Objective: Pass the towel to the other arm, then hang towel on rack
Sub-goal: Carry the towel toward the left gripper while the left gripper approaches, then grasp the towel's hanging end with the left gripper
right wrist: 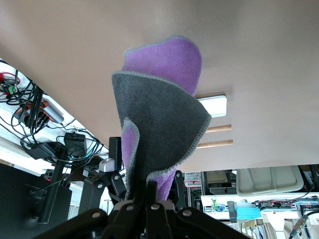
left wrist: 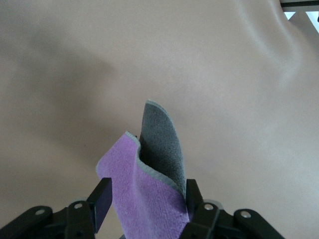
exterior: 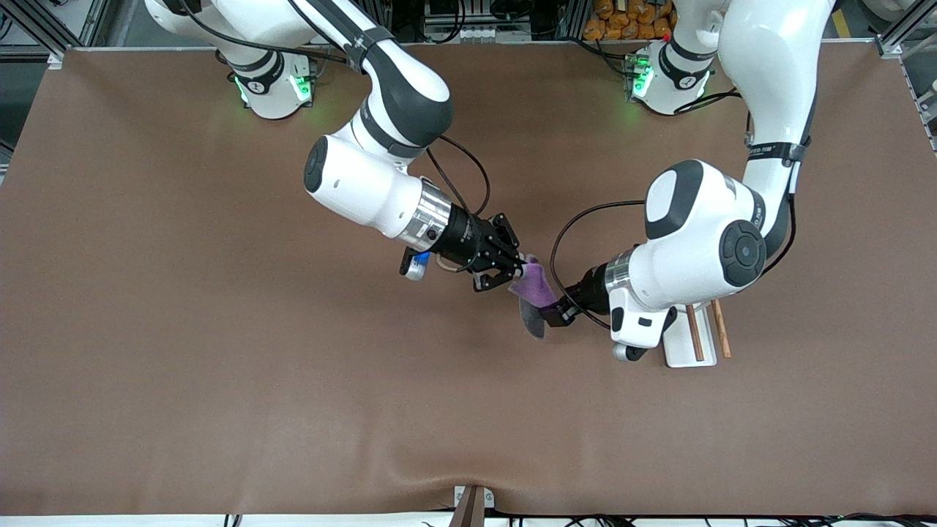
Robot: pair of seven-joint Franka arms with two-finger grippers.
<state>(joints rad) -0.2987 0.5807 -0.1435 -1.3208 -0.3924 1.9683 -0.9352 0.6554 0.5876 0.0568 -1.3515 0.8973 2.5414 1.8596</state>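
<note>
If the right gripper [exterior: 514,272] lets go before the left gripper [exterior: 554,311] has pinched the small purple-and-grey cloth towel [exterior: 534,293], it drops. Both arms reach inward over mid-table; the right's fingers clamp it, the left's stand open around it, near the white wooden-rod rack [exterior: 695,338].

The rack [exterior: 692,344] is partly covered by the left arm's wrist in the front view, so only the ends of its rods and part of its white base show. In the right wrist view, the towel [right wrist: 159,124] hides most of the left end effector [right wrist: 144,174]. The left wrist view's edge cuts off the towel's held end.
</note>
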